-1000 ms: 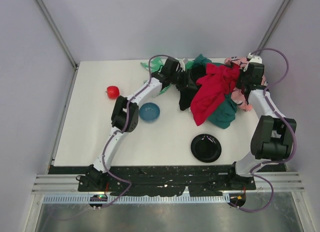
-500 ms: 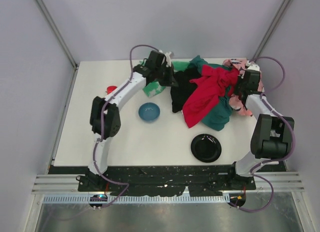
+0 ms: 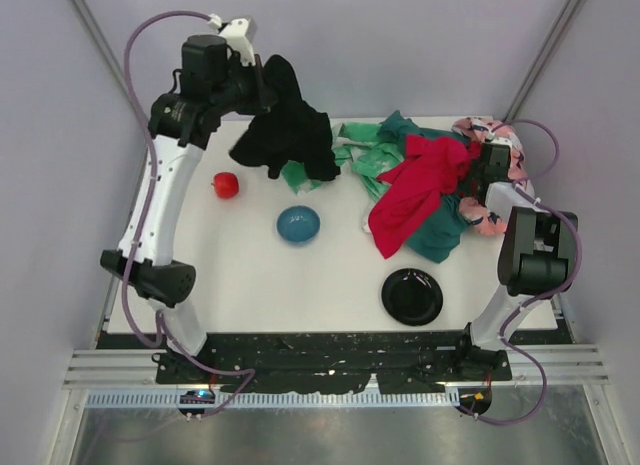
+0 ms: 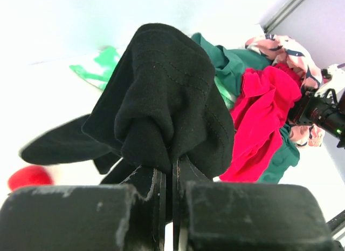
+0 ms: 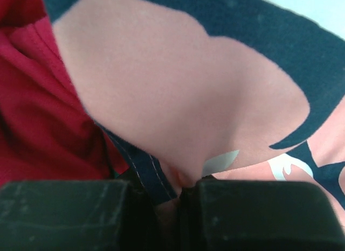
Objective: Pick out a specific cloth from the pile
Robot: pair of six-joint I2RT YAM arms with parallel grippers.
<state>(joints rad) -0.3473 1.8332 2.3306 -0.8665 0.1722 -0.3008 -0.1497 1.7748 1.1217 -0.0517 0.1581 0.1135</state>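
Left gripper point(image 4: 170, 173) clamped tight on a bunched fold of the black cloth point(image 4: 161, 100), held high over the table's point(image 3: 250, 275) far-left corner. The cloth hangs below the jaws, left of the pile point(image 3: 430, 190) and apart from its red cloth point(image 3: 415, 190). Right gripper point(image 5: 183, 189) pinched shut on the pink patterned cloth point(image 5: 178, 100) at the pile's right edge. Blue bowl point(image 3: 299, 224) sits nearer, below the hanging cloth.

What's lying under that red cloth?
A dark teal cloth sticks out beneath the plain red cloth, on the white table. Anything else underneath is covered.
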